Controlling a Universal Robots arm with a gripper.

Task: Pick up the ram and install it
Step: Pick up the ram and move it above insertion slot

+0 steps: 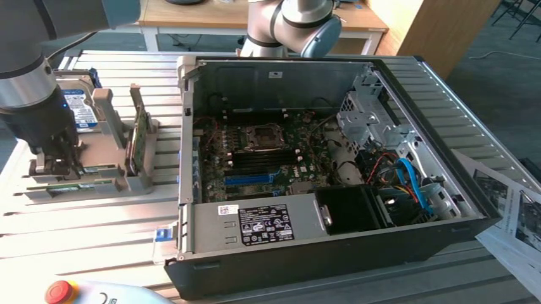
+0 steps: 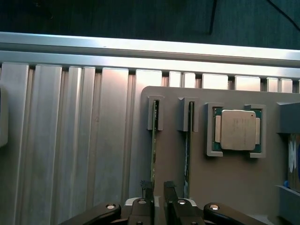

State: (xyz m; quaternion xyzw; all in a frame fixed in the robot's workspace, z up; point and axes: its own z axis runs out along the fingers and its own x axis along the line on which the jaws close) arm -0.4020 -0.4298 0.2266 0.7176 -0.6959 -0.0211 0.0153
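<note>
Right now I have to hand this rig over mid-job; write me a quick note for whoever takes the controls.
Gripper open at the grey holder, fingers either side of one ram stick's end, not closed on it.
That ram stick and a second ram stick stand on edge in the holder's slots; the CPU chip lies in a recess beside them.
The open computer case sits to the exterior view's right of the holder.
Done: approach only. Left: grasp, lift and install the ram.
</note>
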